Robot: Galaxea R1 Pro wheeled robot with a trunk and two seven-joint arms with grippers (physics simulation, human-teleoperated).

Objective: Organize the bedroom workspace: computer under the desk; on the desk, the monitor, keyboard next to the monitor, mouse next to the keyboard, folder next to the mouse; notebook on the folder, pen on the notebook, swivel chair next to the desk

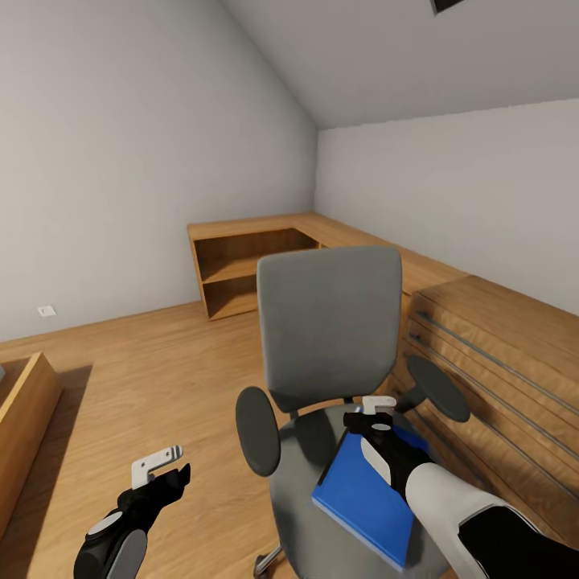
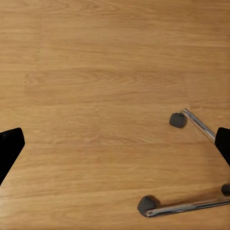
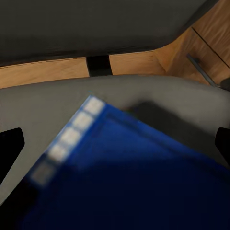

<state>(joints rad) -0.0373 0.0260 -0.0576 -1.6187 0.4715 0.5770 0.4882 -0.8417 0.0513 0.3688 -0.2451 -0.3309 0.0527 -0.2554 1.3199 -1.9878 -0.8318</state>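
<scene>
Nearest, at seven o'clock in the head view: left gripper point(image 1: 165, 470) idle above wood plank floor point(image 2: 96, 72), fingers spread wide in its wrist view, holding nothing, chrome castor legs point(image 2: 191, 122) just beside. At five o'clock: right gripper point(image 1: 371, 416) poised over flat bright blue folder point(image 1: 366, 498) lying on seat of grey padded swivel chair point(image 1: 330, 322), jaws apart, not yet clamped. Likely risks: skidding folder off seat, or nudging chair into rolling. Beyond, at four o'clock: light wooden dresser point(image 1: 498, 338).

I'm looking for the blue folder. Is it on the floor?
No, the folder lies on the chair seat, under the right gripper.
</scene>
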